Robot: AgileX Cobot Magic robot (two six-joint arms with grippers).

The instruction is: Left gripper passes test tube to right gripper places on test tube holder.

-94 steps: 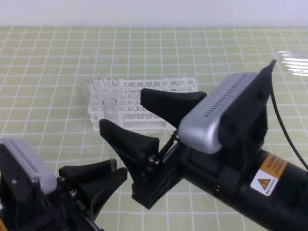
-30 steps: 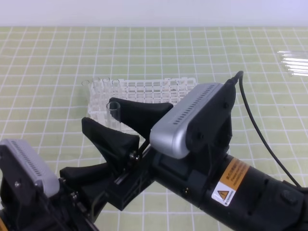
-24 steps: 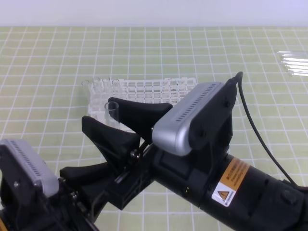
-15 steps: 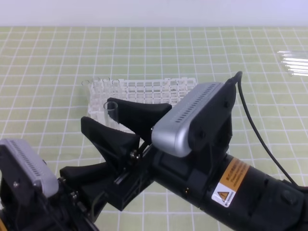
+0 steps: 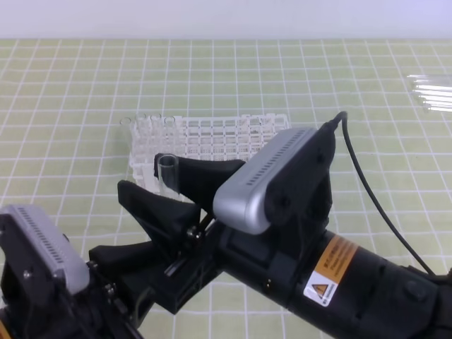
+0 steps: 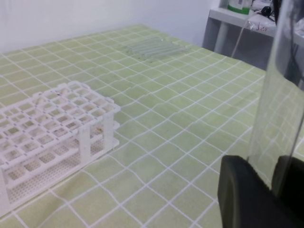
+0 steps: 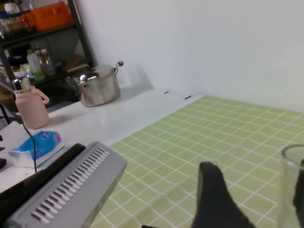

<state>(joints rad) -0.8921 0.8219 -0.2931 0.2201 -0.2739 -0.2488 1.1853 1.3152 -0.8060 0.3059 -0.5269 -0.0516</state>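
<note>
The test tube (image 5: pixel 167 171) stands upright, a clear glass tube with its open rim uppermost. My left gripper (image 5: pixel 145 260), at the bottom left, is shut on the tube's lower part; in the left wrist view the tube (image 6: pixel 275 95) rises from between the two black fingers (image 6: pixel 244 194). My right gripper (image 5: pixel 148 175) is open, with one finger on each side of the tube's upper end. The right wrist view shows the tube (image 7: pixel 292 190) at the right edge beside a black finger (image 7: pixel 211 199). The white test tube holder (image 5: pixel 212 134) stands behind them, with a few tubes in its left holes.
Several spare glass tubes (image 5: pixel 431 92) lie flat at the far right of the green checked mat (image 5: pixel 70 92); the spare tubes (image 6: pixel 152 46) also show in the left wrist view, beyond the holder (image 6: pixel 47 123). A black cable (image 5: pixel 367 183) loops off the right arm.
The right gripper has swung left and down from beside the holder until its open fingers straddle the tube. In the last second it sank slightly. The left gripper has held still.
</note>
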